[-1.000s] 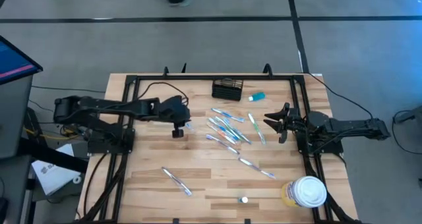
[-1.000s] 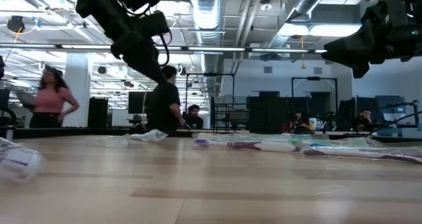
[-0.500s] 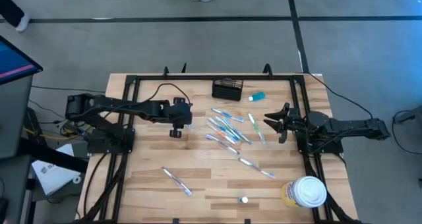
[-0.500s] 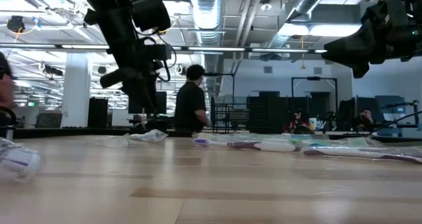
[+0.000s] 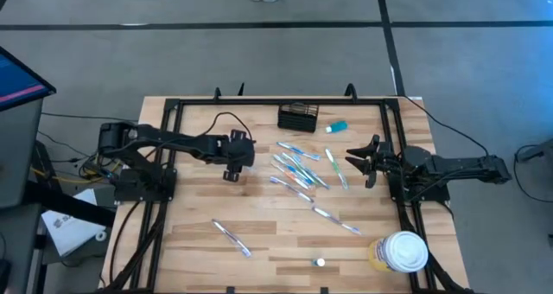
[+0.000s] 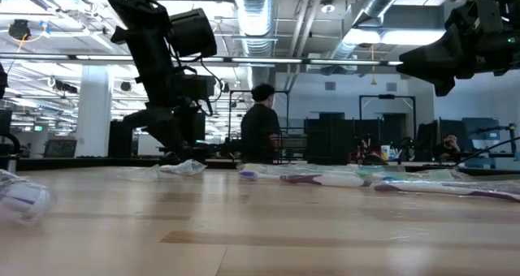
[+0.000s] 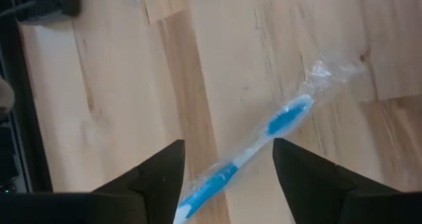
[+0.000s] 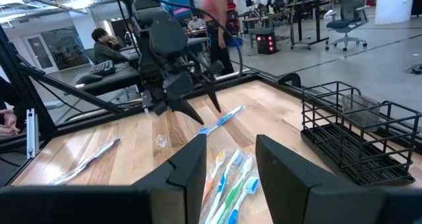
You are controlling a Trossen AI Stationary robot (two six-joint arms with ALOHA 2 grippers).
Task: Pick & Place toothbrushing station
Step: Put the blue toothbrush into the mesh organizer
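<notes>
The toothbrushing station, a small black wire-mesh box (image 5: 298,117) (image 8: 356,135), stands near the table's far edge. My left gripper (image 5: 233,171) (image 7: 227,151) (image 8: 208,112) hangs open, slanting down, low over the wood left of the toothbrush pile. A blue toothbrush in a clear wrapper (image 7: 264,138) (image 8: 221,118) lies flat on the table and passes between its two fingers; I see no touch. My right gripper (image 5: 359,162) (image 8: 231,165) waits open and level at the table's right side, with nothing between its fingers.
Several wrapped toothbrushes (image 5: 298,169) lie scattered mid-table, one (image 5: 232,238) near the front left, one (image 5: 337,218) front right. A small blue tube (image 5: 337,127) lies beside the box. A white-lidded tub (image 5: 402,251) stands at the front right corner. People move in the room beyond.
My left gripper has sunk toward the table over the blue toothbrush, rolling its wrist as it went, and its fingers have spread open. My right arm has kept still. A person has walked across the room behind.
</notes>
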